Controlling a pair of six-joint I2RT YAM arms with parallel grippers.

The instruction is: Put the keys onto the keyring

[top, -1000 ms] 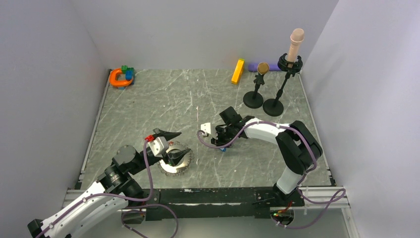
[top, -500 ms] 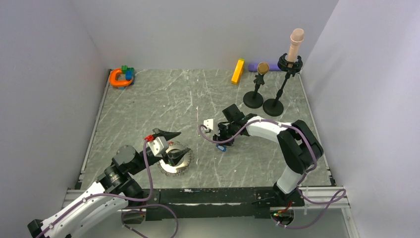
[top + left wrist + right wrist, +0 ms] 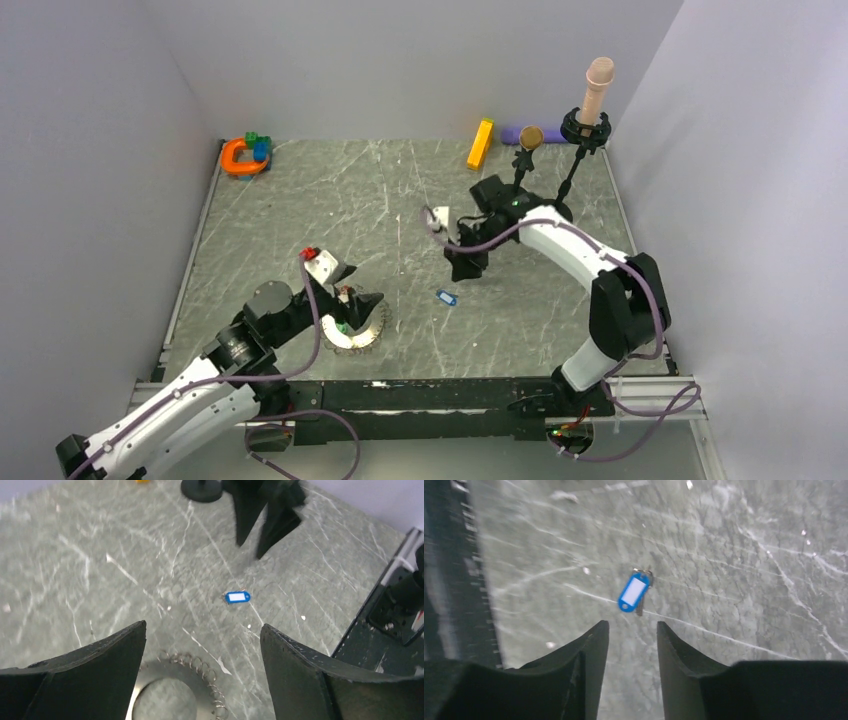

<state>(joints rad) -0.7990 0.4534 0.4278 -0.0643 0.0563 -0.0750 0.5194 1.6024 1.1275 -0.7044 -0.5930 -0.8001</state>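
– looking at the left claw [image 3: 202,627] first: what is it doing?
– it is hanging wide open over the keyring [image 3: 175,670], gripping nothing. its two dark fingers [image 3: 95,675] are standing well apart, and the ring's bumpy edge is showing between them, lower down.
– where is the ring lying?
– it is lying flat on the marbled table [image 3: 300,200], at the near left, right under that claw.
– is the right claw [image 3: 631,625] holding a key?
– no. its jaws are sitting a narrow gap apart with nothing between them. it is hovering above the table, a little to the far right of the blue key [image 3: 634,592].
– so the blue key is lying loose?
– yes, it is lying flat on the table, apart from the ring and to its right, between the two claws. nothing is touching it.
– are other keys hanging on the ring?
– i cannot tell; the left claw is covering much of it from above.
– anything else?
– an orange horseshoe toy [image 3: 243,157] is sitting in the far left corner, and a yellow bar [image 3: 481,144] is lying at the far edge, near two black stands [image 3: 584,128].
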